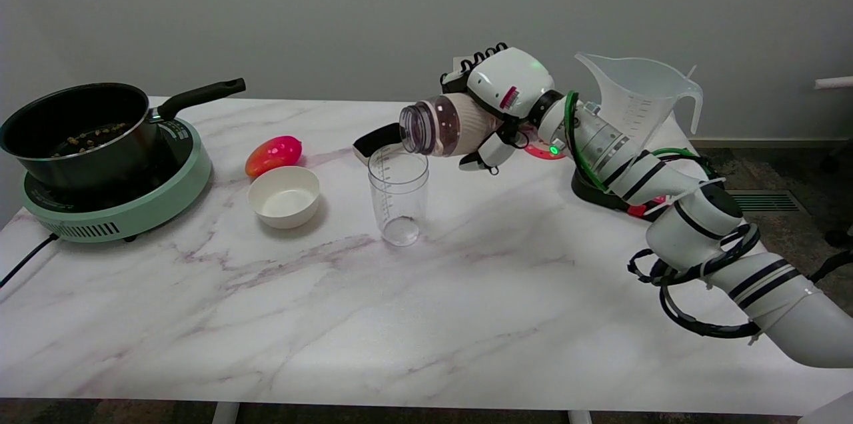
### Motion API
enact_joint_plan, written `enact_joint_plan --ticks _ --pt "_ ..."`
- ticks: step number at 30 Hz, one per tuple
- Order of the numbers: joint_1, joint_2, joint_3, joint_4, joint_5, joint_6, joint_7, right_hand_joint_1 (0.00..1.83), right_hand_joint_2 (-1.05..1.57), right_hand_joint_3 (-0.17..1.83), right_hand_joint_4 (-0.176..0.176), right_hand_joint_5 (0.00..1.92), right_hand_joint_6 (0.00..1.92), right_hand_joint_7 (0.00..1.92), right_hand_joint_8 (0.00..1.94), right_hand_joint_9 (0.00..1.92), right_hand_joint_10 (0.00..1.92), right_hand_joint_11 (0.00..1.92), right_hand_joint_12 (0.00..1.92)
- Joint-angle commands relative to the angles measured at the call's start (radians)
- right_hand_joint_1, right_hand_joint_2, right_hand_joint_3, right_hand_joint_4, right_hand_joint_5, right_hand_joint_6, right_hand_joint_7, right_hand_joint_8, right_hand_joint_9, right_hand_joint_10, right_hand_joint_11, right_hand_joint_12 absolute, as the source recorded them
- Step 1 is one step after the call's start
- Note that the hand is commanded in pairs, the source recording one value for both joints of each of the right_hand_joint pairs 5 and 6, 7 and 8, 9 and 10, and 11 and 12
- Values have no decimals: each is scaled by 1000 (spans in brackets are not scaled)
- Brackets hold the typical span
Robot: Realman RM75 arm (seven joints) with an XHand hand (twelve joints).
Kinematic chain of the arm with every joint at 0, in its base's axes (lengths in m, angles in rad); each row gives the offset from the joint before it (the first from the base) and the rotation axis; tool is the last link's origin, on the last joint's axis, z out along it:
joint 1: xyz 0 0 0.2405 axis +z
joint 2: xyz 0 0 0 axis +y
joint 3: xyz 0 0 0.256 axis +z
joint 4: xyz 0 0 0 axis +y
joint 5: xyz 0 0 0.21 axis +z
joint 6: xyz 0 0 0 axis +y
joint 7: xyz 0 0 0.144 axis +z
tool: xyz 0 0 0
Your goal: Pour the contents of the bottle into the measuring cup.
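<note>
Standing on a green hotplate (133,201) at far left, a black saucepan (73,134); then a red fruit (273,154), a white bowl (284,196), and the upright measuring cup (398,194) on the marble surface (426,317). Right hand (503,101) grips the bottle (443,125), tipped sideways, mouth above the cup's rim.

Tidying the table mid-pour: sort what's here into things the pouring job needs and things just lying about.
Needed:
- bottle, tipped on its side, in the right hand
- measuring cup, upright below the bottle's mouth

Lying about:
- white bowl
- red-orange fruit
- pan on the green hotplate
- large clear jug
</note>
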Motion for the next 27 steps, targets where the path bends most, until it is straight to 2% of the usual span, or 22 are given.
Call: enact_joint_plan --ticks 1,27 --pt "14 0 -2 16 -71 4 4 1425 1242 704 0 1862 1862 1631 1631 1510 1510 1255 1255" --pt "58 29 -5 44 -351 15 216 1475 1108 816 0 1817 1817 1601 1601 1475 1475 1234 1234"
